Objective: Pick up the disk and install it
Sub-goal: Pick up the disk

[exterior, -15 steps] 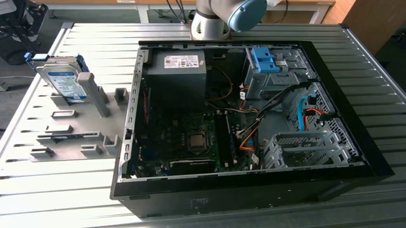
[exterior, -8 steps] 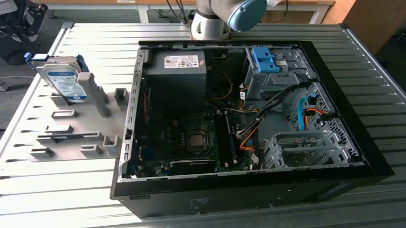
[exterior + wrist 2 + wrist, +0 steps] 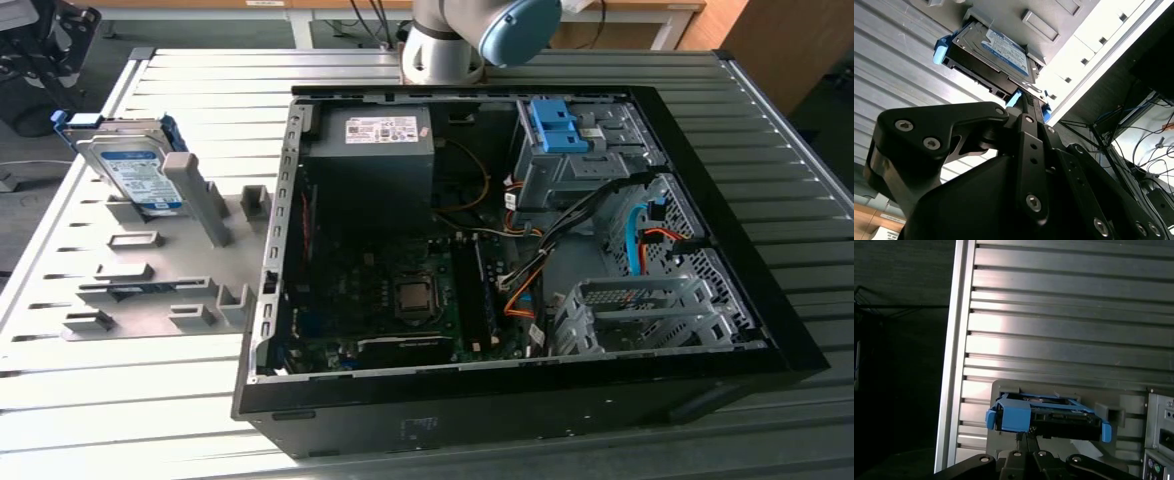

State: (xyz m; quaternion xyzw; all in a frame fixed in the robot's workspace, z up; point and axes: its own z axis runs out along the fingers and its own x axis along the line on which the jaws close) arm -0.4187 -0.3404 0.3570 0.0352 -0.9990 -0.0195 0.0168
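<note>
In the exterior view, the disk [image 3: 127, 168] stands on edge in a grey rack [image 3: 160, 290] on the surface [image 3: 200, 80]. It is beside the open computer case [image 3: 747, 330], on the exterior view's left, with nothing touching it.

In the second wrist view, the gripper [image 3: 1030, 107] points toward the disk [image 3: 999, 52] but is apart from it. The gripper is shut. A good grasp would take the flat faces and leave the blue rails [image 3: 940, 50] free.

In the first wrist view, the disk [image 3: 1054, 417] shows edge-on beyond the gripper [image 3: 1026, 440]. Centring between the rails should lift it level.
</note>
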